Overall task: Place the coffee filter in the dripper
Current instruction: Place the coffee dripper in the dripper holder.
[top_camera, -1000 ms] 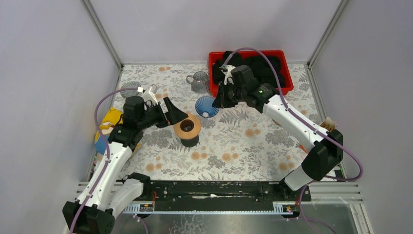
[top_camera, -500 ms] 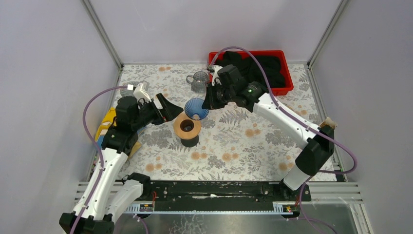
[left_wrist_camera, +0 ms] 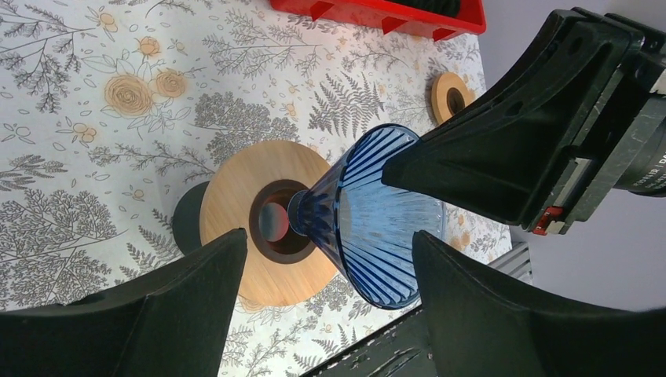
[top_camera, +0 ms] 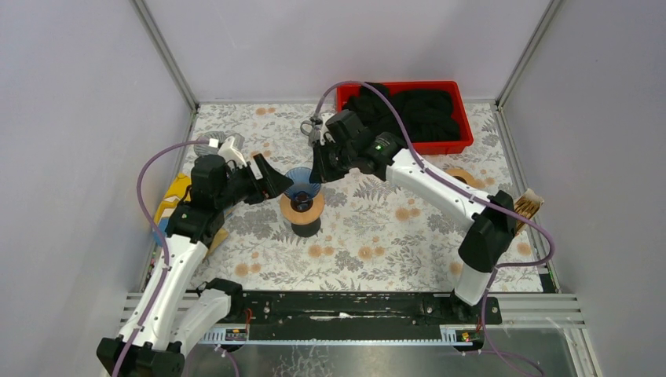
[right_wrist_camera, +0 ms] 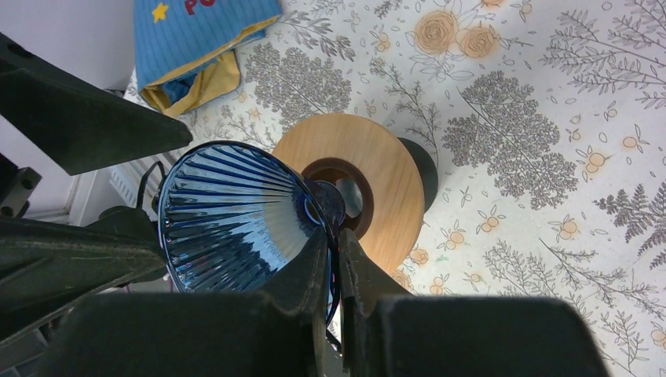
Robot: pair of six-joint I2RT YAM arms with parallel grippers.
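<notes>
A blue ribbed glass dripper [top_camera: 301,182] hangs tilted just above a wooden ring stand [top_camera: 303,207] on a black base. My right gripper [top_camera: 318,169] is shut on the dripper's rim; in the right wrist view the dripper [right_wrist_camera: 228,212] is pinched between the jaws [right_wrist_camera: 334,236], its narrow end at the stand's hole [right_wrist_camera: 385,165]. My left gripper [top_camera: 271,177] is open and empty, left of the dripper; in the left wrist view its jaws [left_wrist_camera: 326,236] frame the dripper [left_wrist_camera: 377,228] and stand [left_wrist_camera: 236,188]. I see no clear coffee filter; a tan ridged item [top_camera: 528,203] lies at the right edge.
A red bin [top_camera: 463,141] with black cloths stands at the back right. A clear glass mug [top_camera: 322,129] is behind the dripper. A blue and yellow pouch [top_camera: 174,196] lies at the left edge. A second wooden ring [top_camera: 459,174] lies to the right.
My right arm has carried the dripper leftward and nearer, from beside the red bin to over the wooden stand. My left gripper has drawn back a little from the stand.
</notes>
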